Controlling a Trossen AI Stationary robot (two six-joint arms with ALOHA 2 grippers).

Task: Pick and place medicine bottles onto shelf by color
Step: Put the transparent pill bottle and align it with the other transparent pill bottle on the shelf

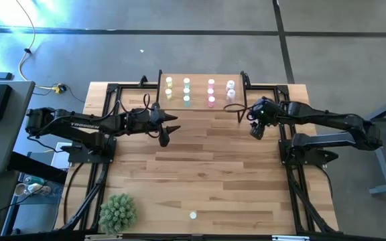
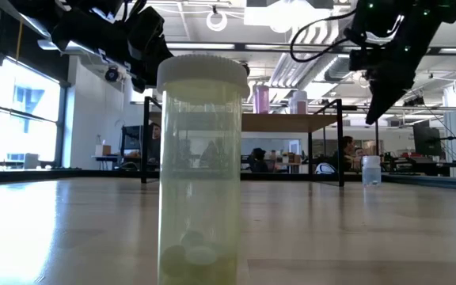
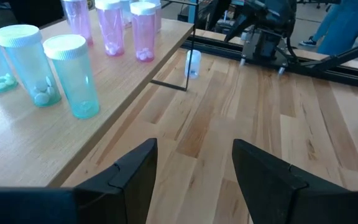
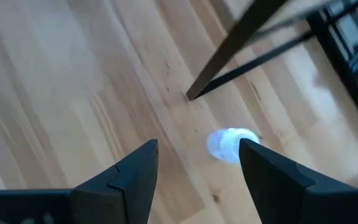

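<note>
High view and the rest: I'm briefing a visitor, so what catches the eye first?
The shelf at the table's far edge, with bottles in colour columns: yellow, green, pink, white. Next, the right tool, open above a clear bottle beside a shelf leg. One yellow bottle stands alone near the front edge.

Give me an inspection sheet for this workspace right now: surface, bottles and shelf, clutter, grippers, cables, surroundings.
Surface: wood-plank table, bare in the middle.
Job's things: shelf holds yellow, green, pink and pale bottles in columns; yellow bottle stands alone at the near edge; clear bottle on the table by a shelf leg.
Clutter: potted plant.
Grippers: left gripper open, empty; right gripper open above the clear bottle.
Cables: yellow cable on the floor.
Surroundings: people behind.
</note>
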